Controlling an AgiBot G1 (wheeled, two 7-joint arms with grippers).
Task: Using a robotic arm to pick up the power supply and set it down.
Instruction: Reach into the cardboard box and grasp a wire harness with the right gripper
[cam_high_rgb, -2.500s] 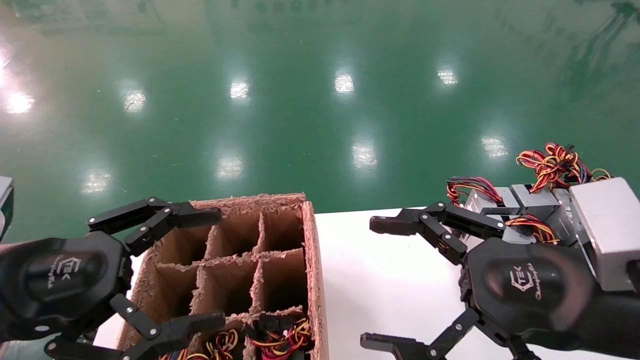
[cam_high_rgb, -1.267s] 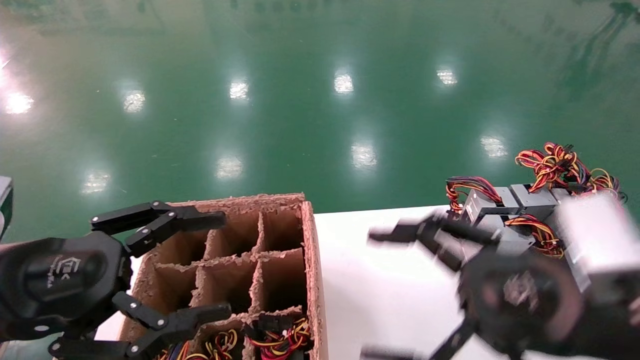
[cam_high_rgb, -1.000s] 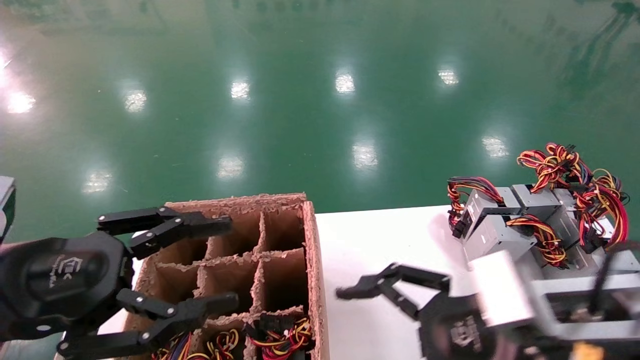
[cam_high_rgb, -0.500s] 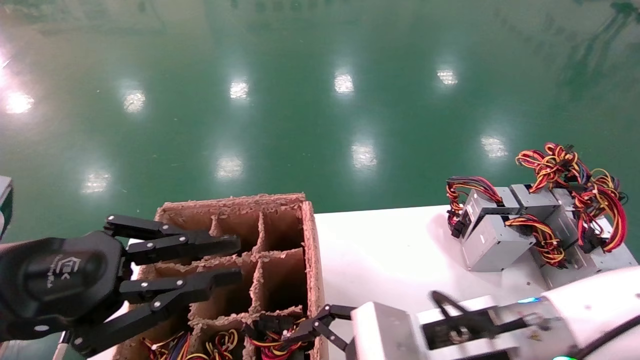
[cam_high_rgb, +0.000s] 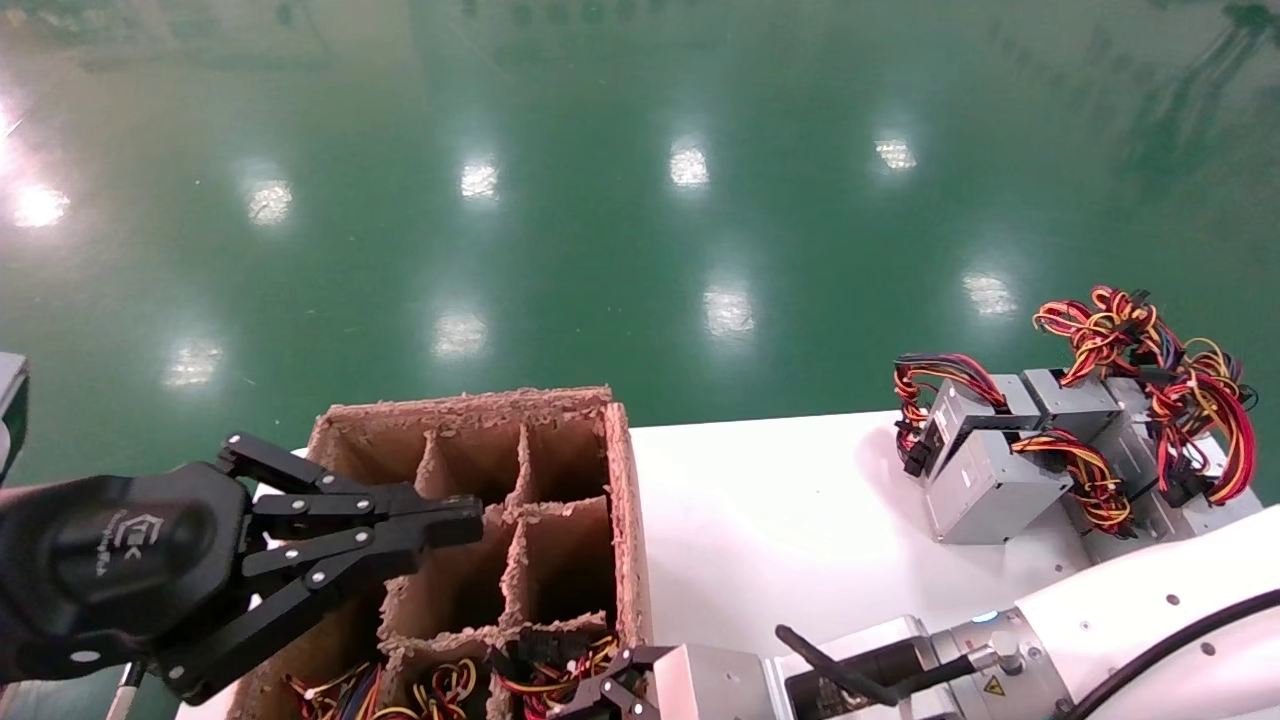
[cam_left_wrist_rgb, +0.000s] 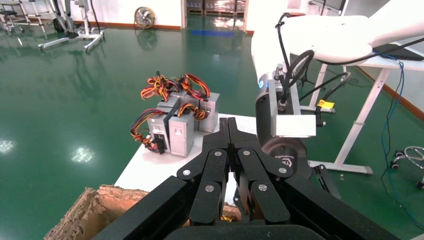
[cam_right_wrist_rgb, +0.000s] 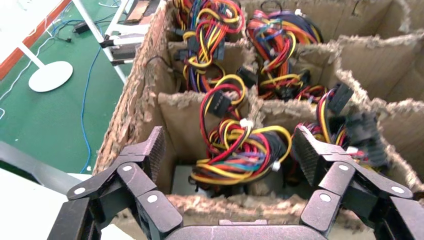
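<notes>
A white-cased robotic arm (cam_high_rgb: 1150, 610) with a silver-grey boxy wrist module reaches in from the right along the near edge of a white counter (cam_high_rgb: 780, 510). Its black multi-finger right pincer (cam_right_wrist_rgb: 230, 150) hangs spread wide and empty over a near-right compartment of a brown cardboard divider box (cam_high_rgb: 625, 500), which sits on the left half of the counter. Directly beneath the spread fingers (cam_right_wrist_rgb: 150, 150) lies a small grey sheet-metal power supply (cam_right_wrist_rgb: 186, 181), deep in that compartment and mostly covered by its bundle of red, yellow, orange and black wires (cam_right_wrist_rgb: 240, 152). The pincer is not touching it. Neighbouring near compartments also hold wire bundles. The left pincer (cam_high_rgb: 470, 520), black, is fully closed on nothing, over the box's left side. At the far right of the counter stands a cluster of grey power supplies with coloured wires (cam_high_rgb: 1060, 440).
</notes>
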